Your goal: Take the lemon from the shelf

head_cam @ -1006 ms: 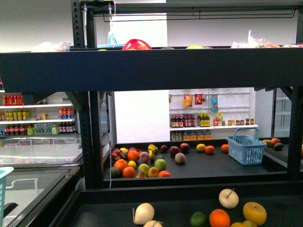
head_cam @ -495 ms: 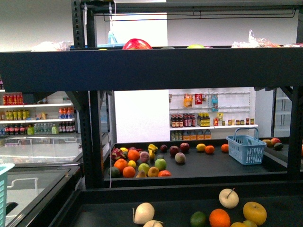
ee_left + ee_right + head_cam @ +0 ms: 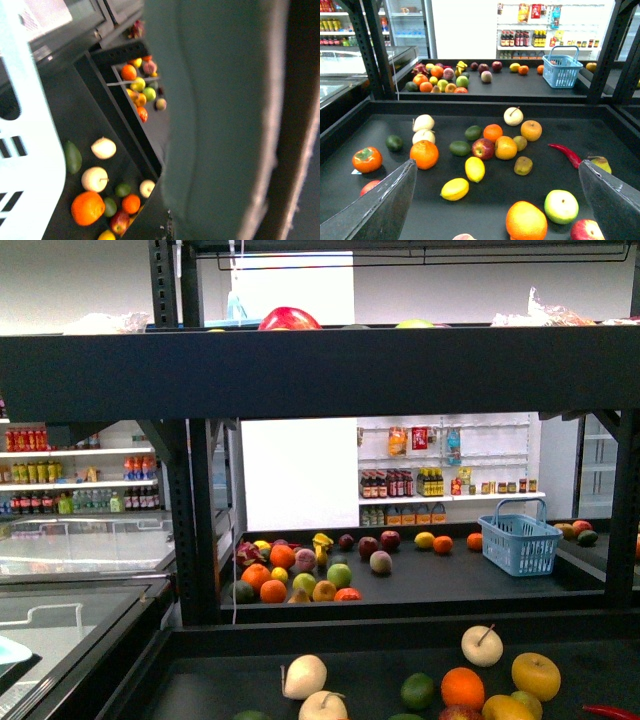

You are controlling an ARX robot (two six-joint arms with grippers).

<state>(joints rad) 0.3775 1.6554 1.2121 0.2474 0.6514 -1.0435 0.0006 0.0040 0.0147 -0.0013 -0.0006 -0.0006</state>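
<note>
Dark shelf tray strewn with fruit, under my right gripper.
Its fingers are spread wide and grip nothing. Just ahead on the tray lies the lemon, with a second yellow fruit beside it. My left gripper's fingers don't show, so I cannot tell its state.

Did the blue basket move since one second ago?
No. The basket keeps its place beside the orange on the far tray; the whole view shifted.
</note>
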